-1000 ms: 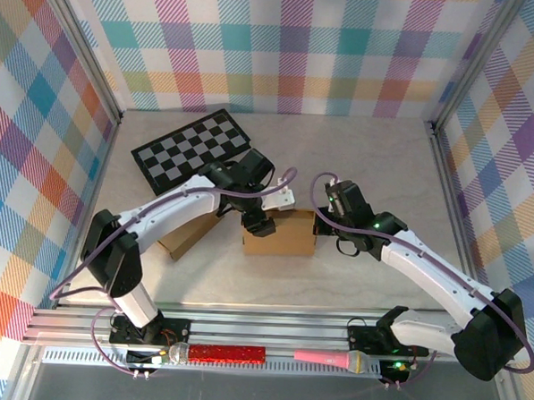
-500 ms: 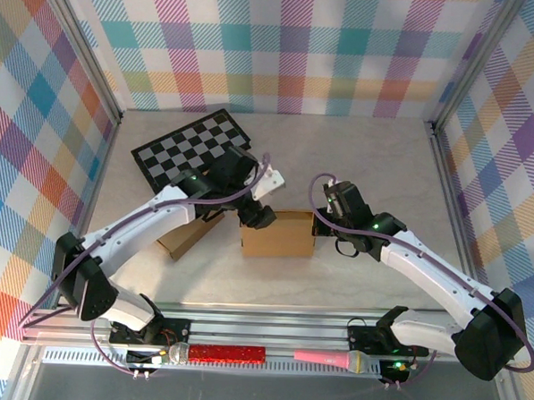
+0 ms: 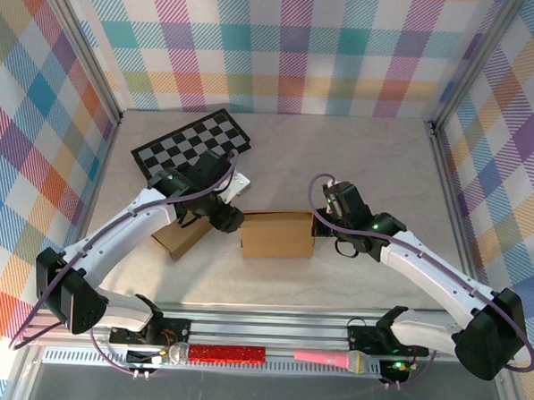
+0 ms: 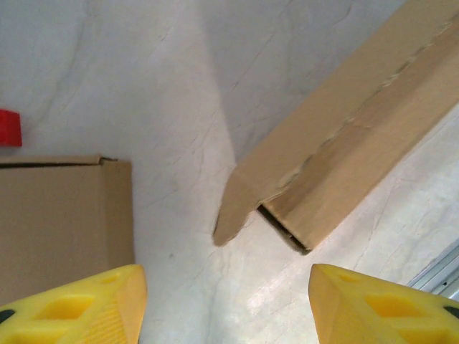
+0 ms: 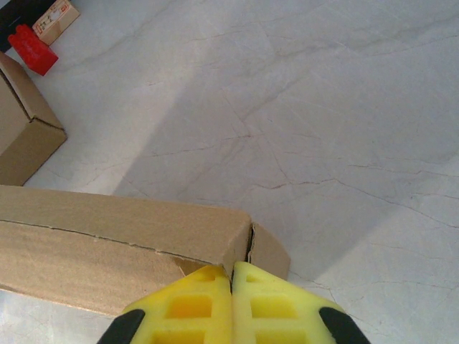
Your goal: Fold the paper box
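The paper box point(image 3: 279, 235), a brown cardboard carton, lies at the middle of the table. My right gripper point(image 3: 319, 222) sits at its right end. In the right wrist view the yellow fingers point(image 5: 186, 308) are pressed together, and my right gripper point(image 5: 232, 269) pinches the thin end wall of the paper box point(image 5: 107, 236) beside a loose flap point(image 5: 269, 251). My left gripper point(image 3: 223, 218) hangs open just left of the box, above bare table. Its yellow fingertips point(image 4: 72, 308) stand far apart with nothing between them, so my left gripper point(image 4: 226, 304) is empty.
A second cardboard box point(image 3: 183, 236) lies slanted at the left, and its corner shows in the left wrist view. A checkerboard point(image 3: 191, 147) lies behind it. A small red block point(image 5: 32, 49) sits far left. A red bar point(image 3: 228, 353) and pink microphone point(image 3: 330, 357) lie on the front rail.
My left gripper has pulled away from the left end of the paper box and swung left toward the second box. The right arm has not moved.
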